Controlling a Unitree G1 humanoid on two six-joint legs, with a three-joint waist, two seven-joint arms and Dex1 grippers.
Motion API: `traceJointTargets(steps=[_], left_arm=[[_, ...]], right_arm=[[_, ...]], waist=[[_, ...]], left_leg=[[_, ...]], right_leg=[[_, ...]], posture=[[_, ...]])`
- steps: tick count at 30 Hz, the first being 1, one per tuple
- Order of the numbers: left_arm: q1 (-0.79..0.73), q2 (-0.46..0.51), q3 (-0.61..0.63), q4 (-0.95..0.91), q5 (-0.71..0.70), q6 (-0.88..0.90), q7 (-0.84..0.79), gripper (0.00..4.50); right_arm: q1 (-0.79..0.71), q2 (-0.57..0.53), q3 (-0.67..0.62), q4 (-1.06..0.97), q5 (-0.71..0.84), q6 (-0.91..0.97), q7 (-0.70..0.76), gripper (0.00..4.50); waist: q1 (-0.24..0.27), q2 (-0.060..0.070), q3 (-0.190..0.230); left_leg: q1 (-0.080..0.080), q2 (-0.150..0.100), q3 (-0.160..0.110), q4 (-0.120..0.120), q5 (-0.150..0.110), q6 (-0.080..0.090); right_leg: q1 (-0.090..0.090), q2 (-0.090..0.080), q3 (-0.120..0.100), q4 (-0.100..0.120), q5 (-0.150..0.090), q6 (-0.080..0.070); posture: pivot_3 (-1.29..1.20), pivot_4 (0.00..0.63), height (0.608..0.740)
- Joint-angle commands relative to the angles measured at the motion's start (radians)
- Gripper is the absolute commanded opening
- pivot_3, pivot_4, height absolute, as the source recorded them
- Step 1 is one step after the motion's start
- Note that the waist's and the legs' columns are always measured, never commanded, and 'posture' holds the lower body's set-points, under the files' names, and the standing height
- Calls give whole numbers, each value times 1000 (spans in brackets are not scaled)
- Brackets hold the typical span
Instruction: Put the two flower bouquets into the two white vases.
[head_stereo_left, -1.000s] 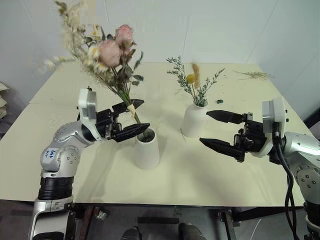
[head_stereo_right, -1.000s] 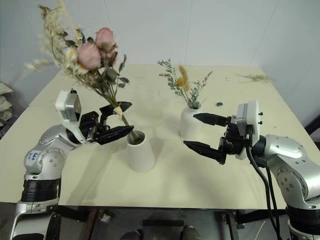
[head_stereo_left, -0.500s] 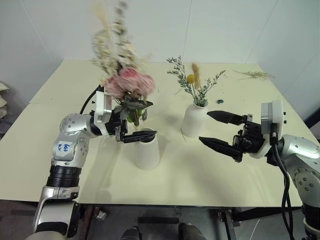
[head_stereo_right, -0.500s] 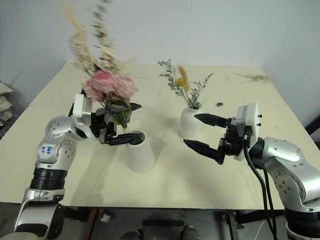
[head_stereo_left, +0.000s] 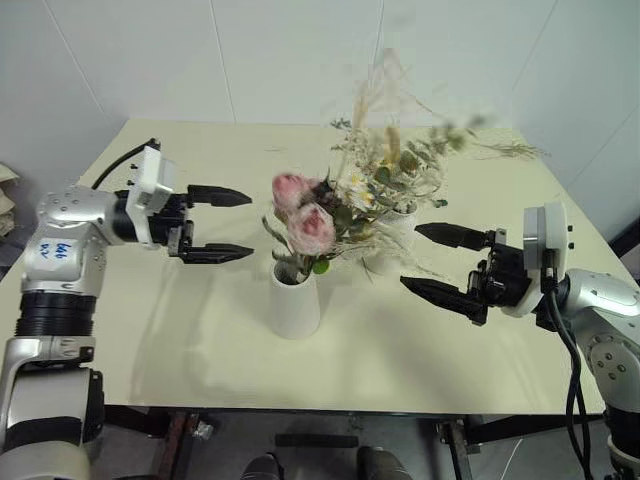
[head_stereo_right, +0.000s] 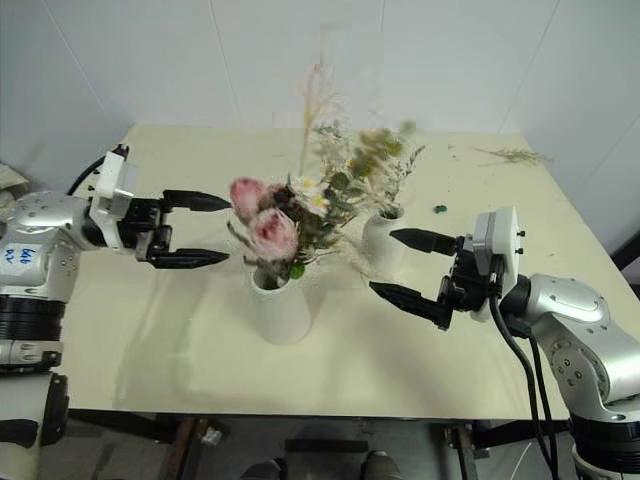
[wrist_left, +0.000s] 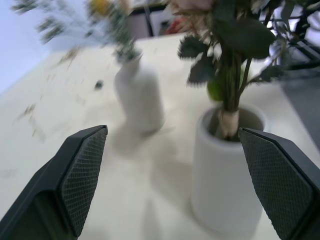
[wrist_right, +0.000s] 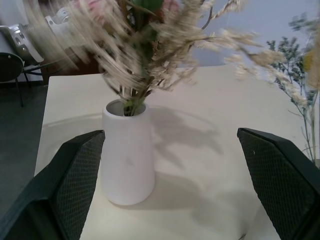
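Observation:
The big bouquet with pink roses (head_stereo_left: 306, 216) stands with its bound stems in the wide-mouthed white vase (head_stereo_left: 295, 302) at the table's middle. It leans right, blurred, over the bottle-shaped vase (head_stereo_right: 379, 239). That vase holds the thin sprig bunch (wrist_right: 296, 62), largely covered by the big bunch in the head views. My left gripper (head_stereo_left: 250, 225) is open and empty, left of the roses and apart from them. My right gripper (head_stereo_left: 411, 256) is open and empty, just right of the bottle vase. Both vases appear in the left wrist view, wide one (wrist_left: 227, 172), bottle one (wrist_left: 140, 95).
Loose dried twigs (head_stereo_left: 512, 150) lie at the table's far right corner. A small dark bit (head_stereo_left: 440, 203) lies behind the bottle vase. The cream table (head_stereo_left: 200, 340) ends close in front of the vases, with white walls behind.
My left gripper let go of the big bouquet and drew back to the left. The bouquet dropped into the wide vase and swung from leaning left to leaning right. The right arm stayed put.

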Motion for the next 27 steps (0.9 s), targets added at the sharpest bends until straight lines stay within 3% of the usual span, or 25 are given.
traceJointTargets(steps=[1,3,6,14,27], left_arm=[[30,52,50,-32,-26,30,-45,4487],[88,104,72,-95,-73,134,-74,4487],[180,142,117,-153,-99,154,-89,4487],[351,114,225,-249,-157,142,-33,4487],[379,73,249,-317,-195,144,14,4487]], right_arm=[[-8,-45,-36,0,11,-9,50,4500],[-7,-93,-58,19,30,21,84,4500],[15,-164,-85,48,9,14,148,4500],[106,-200,-144,59,-31,-34,202,4500],[160,-210,-185,53,-53,-64,217,4500]], waist=[[0,0,0],[-4,0,0],[-6,1,0],[0,1,0],[-2,1,0]], left_leg=[[0,0,0,0,0,0],[0,0,0,-1,0,0],[0,1,0,-1,0,1],[0,1,0,-1,0,1],[1,1,0,0,0,0]], right_leg=[[0,0,0,0,0,0],[0,0,0,0,0,0],[-1,0,0,0,-1,-1],[-1,0,0,2,-1,-1],[-1,0,0,1,-1,-1]], posture=[[0,150,740],[0,150,740],[0,150,740],[0,150,740],[0,150,740]])
